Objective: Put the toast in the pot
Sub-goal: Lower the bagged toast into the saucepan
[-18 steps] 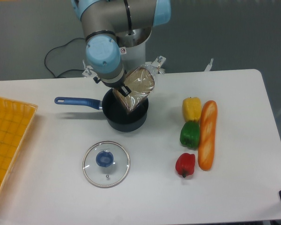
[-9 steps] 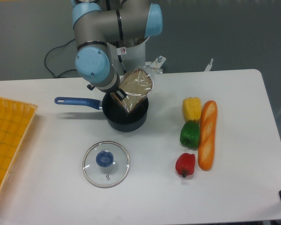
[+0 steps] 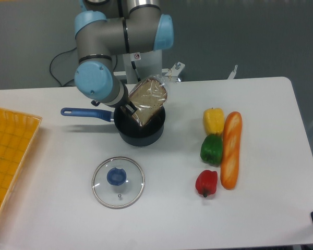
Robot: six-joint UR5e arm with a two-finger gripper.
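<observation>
Gripper (image 3: pixel 129 109) beside tilted toast (image 3: pixel 147 97)

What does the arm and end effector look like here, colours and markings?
Arm: grey cylindrical links with light-blue round joint caps and black seam rings. A small label with a red mark sits on the white base column. A black cable loops behind on the left. The end effector is small and dark, mostly hidden.

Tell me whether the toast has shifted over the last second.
Yes. The toast has slid left and tilted flatter, judged against the pot, which stayed put.
</observation>
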